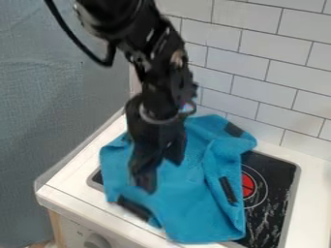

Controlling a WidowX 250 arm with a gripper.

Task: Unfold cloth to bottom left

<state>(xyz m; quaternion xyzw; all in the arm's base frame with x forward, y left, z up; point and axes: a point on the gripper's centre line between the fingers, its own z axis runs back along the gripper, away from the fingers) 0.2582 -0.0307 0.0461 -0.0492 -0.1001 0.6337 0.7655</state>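
Our tool [161, 173] hangs open above the blue cloth [194, 213], rumpled over the stovetop [290, 177]. We expect soft, light fabric, best pinched at its raised right fold [217, 155].

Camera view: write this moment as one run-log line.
blue cloth: rumpled over stovetop, picture-right side folded | gripper: over cloth, fingers apart | red burner centre: partly uncovered | unfolding: looks incomplete

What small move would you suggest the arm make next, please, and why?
I would probably ease the pincer rightward to the raised fold, then pinch it and draw it bottom-left: the cloth bunches there, while the pincer is over its left part.
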